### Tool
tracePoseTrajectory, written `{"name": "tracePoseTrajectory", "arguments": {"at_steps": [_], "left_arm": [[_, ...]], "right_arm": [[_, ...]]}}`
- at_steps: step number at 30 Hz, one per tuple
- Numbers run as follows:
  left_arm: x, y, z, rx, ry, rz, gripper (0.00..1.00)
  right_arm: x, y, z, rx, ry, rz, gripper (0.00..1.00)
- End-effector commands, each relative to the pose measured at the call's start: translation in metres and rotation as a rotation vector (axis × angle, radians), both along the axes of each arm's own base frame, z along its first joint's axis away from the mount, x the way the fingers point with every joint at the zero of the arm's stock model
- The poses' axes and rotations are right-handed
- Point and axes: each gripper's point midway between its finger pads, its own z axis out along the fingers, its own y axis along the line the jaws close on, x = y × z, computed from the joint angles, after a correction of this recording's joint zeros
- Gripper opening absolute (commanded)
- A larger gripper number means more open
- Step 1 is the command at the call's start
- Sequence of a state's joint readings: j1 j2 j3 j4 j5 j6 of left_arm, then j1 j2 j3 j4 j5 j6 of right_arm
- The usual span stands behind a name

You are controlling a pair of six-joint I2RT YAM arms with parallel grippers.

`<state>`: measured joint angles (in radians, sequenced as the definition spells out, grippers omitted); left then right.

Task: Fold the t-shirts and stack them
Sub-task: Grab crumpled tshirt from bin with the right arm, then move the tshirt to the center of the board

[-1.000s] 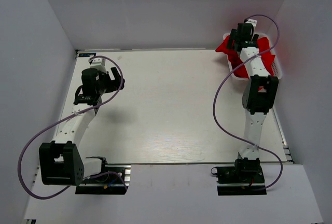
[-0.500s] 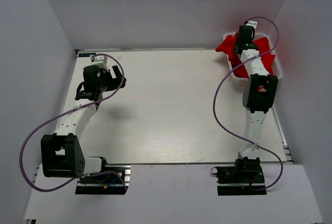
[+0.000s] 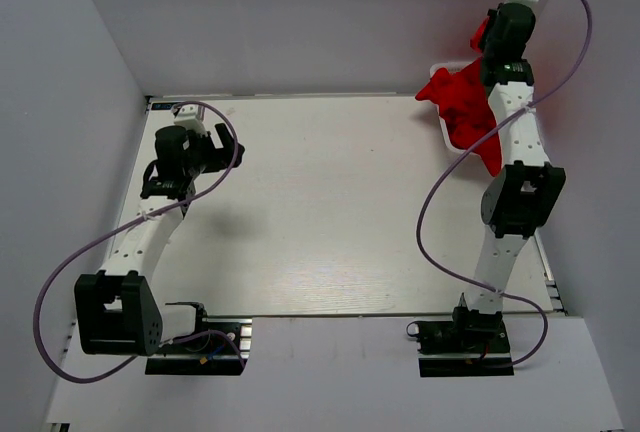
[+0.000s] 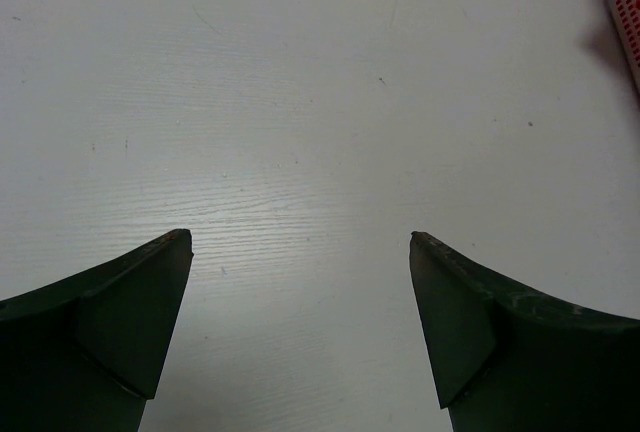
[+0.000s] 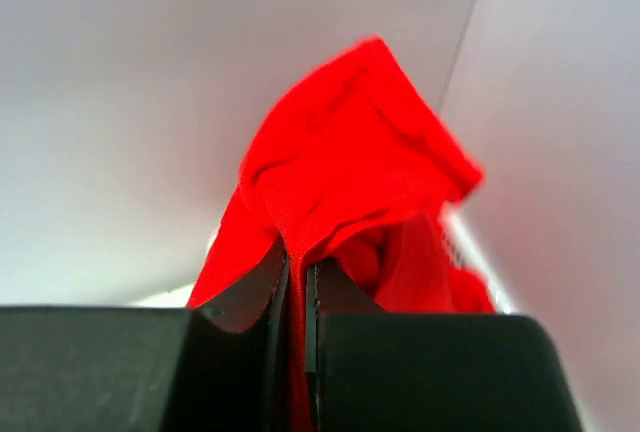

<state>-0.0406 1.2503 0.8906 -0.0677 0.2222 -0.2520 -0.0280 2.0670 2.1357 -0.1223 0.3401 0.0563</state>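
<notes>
Broad stretch of white wood-grain table (image 3: 320, 202) between the two arms, walled in close on the left, back and right. Left gripper (image 4: 300, 236) near the table's far left edge, fingers spread wide, holding nothing, only tabletop between them. Right gripper (image 5: 297, 270) raised high over the far right corner, close to the back wall (image 3: 300, 22), jaws pinched together on a fold of one red t-shirt (image 5: 345, 182).

Heap of red t-shirts (image 3: 460, 102) at the table's far right corner, in and over the white lattice basket (image 4: 630, 12), spilling past its left rim. Lifted cloth trailing from the gripper down toward the heap; possibly more than one garment, hard to tell from above.

Pinch itself seen only from the right wrist; fingertips hidden behind the wrist in the overhead view. Corner of the basket caught only at the top right of the left wrist view.

Pale grey matte walls, faint grain lines across the table.
</notes>
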Motion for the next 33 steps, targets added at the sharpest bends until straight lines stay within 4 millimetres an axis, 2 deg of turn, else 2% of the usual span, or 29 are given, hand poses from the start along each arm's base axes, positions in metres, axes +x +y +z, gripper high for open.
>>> {"name": "tracePoseTrajectory", "arguments": {"at_steps": [1, 5, 7, 8, 10, 12, 14, 16, 17, 20, 25, 27, 33], "left_arm": [[-0.005, -0.003, 0.018, -0.020, -0.053, -0.018, 1.00], [-0.007, -0.006, 0.022, -0.027, -0.062, -0.038, 1.00], [-0.006, -0.006, 0.024, -0.027, -0.071, -0.038, 1.00], [-0.007, -0.006, 0.027, -0.028, -0.081, -0.038, 1.00], [-0.008, -0.007, 0.033, -0.036, -0.098, -0.036, 1.00], [-0.009, -0.008, 0.029, -0.039, -0.089, -0.044, 1.00], [-0.011, -0.009, 0.033, -0.042, -0.099, -0.053, 1.00], [-0.011, -0.011, 0.035, -0.045, -0.108, -0.062, 1.00], [-0.011, -0.011, 0.035, -0.045, -0.108, -0.062, 1.00], [-0.013, -0.012, 0.039, -0.048, -0.117, -0.071, 1.00], [-0.015, -0.014, 0.042, -0.051, -0.126, -0.080, 1.00], [-0.015, -0.014, 0.042, -0.051, -0.126, -0.080, 1.00], [-0.012, -0.014, 0.041, -0.051, -0.126, -0.080, 1.00]], "right_arm": [[-0.019, 0.011, 0.108, -0.044, -0.249, 0.073, 0.00], [-0.041, 0.033, 0.163, -0.031, -0.363, 0.181, 0.00], [-0.057, 0.041, 0.199, -0.039, -0.464, 0.223, 0.00], [-0.071, 0.046, 0.220, -0.036, -0.514, 0.241, 0.00], [-0.084, 0.050, 0.242, -0.026, -0.582, 0.263, 0.00], [-0.101, 0.058, 0.267, -0.035, -0.650, 0.302, 0.00], [-0.118, 0.066, 0.290, -0.042, -0.719, 0.346, 0.00], [-0.127, 0.072, 0.303, -0.049, -0.759, 0.380, 0.00], [-0.138, 0.074, 0.320, -0.063, -0.822, 0.387, 0.00], [-0.162, 0.073, 0.351, -0.088, -0.943, 0.379, 0.00], [-0.190, 0.076, 0.381, -0.126, -1.090, 0.388, 0.00], [-0.200, 0.085, 0.388, -0.127, -1.125, 0.439, 0.00], [-0.213, 0.123, 0.387, -0.054, -1.121, 0.663, 0.00]]}}
